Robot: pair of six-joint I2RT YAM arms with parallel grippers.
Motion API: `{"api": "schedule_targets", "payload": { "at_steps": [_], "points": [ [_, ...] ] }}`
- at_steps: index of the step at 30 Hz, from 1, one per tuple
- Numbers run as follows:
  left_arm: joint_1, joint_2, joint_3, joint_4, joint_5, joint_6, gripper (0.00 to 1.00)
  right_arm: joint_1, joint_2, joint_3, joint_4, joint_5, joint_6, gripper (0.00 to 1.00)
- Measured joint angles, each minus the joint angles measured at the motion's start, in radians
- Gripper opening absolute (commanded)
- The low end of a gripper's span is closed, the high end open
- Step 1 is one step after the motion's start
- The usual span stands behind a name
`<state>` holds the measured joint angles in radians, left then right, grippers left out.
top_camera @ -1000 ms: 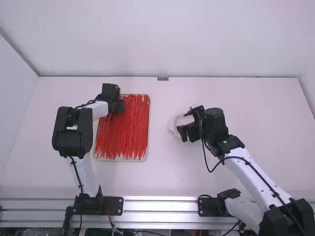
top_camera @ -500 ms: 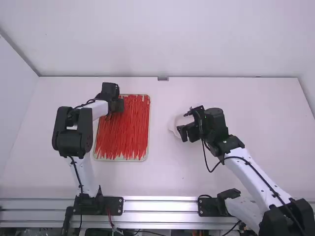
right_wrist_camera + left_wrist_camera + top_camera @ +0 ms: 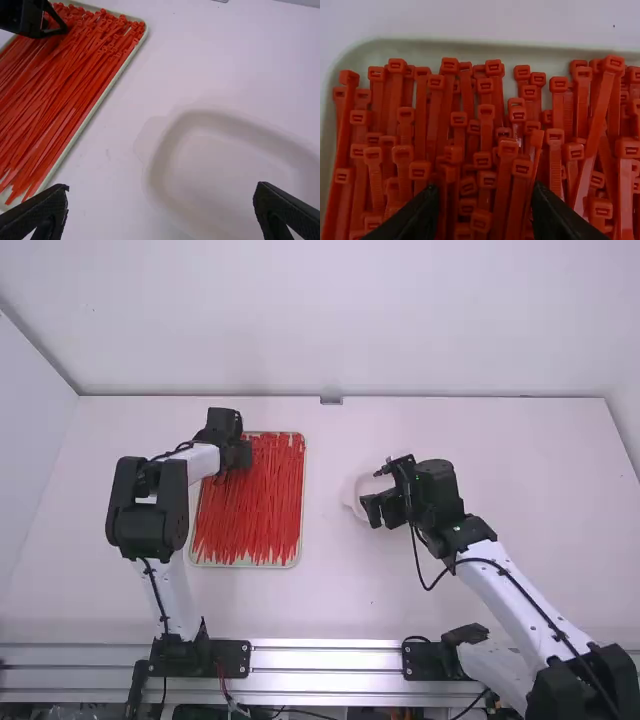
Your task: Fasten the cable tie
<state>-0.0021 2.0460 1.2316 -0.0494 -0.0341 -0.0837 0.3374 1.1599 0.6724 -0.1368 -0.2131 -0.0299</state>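
Your left gripper (image 3: 236, 456) stood partly open over the red cable ties (image 3: 255, 510) in the tray (image 3: 301, 502), left of centre; your right gripper (image 3: 376, 490), wide open, hovered at the white dish (image 3: 350, 492).

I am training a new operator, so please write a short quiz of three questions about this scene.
1. What colour are the cable ties in the tray?
2. True or false: the left hand is shut.
3. Which thing lies nearest the right hand? A a screwdriver, B a white dish, C a mug.
Key: 1 red; 2 false; 3 B.
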Motion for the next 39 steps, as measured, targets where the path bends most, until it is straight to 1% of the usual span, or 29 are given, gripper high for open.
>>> {"api": "schedule_targets", "payload": {
  "at_steps": [15,24,29,32,37,39],
  "points": [
    [0.0,-0.001,0.0,-0.017,0.014,0.0,0.49,0.0,0.0,0.0,0.0,0.003,-0.002,0.99],
    [0.0,-0.059,0.0,-0.049,0.014,0.0,0.49,0.0,0.0,0.0,0.0,0.007,-0.003,0.99],
    [0.0,-0.063,0.0,-0.073,0.014,0.0,0.41,0.0,0.0,0.0,-0.001,0.007,-0.003,0.99],
    [0.0,-0.063,0.0,-0.082,0.014,-0.002,0.39,0.0,0.0,0.0,-0.001,0.007,-0.003,0.99],
    [0.0,-0.063,0.0,-0.074,0.014,-0.008,0.3,0.0,0.0,0.0,-0.001,0.007,-0.004,0.99],
    [0.0,-0.063,0.0,-0.047,0.014,-0.008,0.31,0.0,0.0,0.0,-0.001,0.007,-0.003,0.99]
  ]
}}
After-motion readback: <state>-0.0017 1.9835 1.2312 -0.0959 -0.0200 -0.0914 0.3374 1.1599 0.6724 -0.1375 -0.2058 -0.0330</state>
